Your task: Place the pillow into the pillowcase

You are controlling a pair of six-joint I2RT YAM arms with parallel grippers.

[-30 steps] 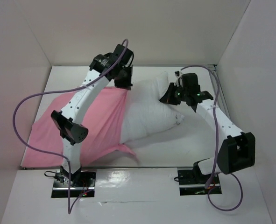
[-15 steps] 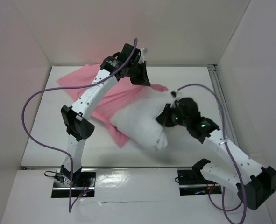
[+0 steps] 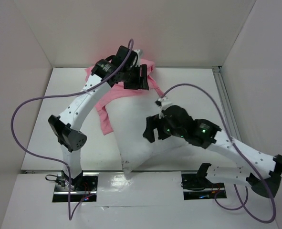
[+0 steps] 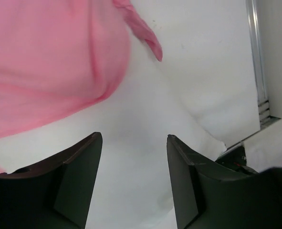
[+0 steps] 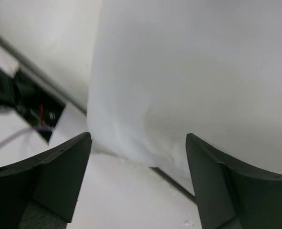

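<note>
The pillow (image 3: 131,129), a plump, matte white cushion, lies puffed up in the middle of the table (image 3: 45,109), one corner reaching toward 6 o'clock at the near edge. The pillowcase (image 3: 101,112), matte pink cloth, sits bunched in soft folds at the pillow's far end, from 10 to 12 o'clock. The left gripper (image 3: 141,82) hangs over that pink edge, its dark fingers spread with nothing between them. The right gripper (image 3: 151,132), over the pillow's 3 o'clock side, gapes wide and is empty too.
</note>
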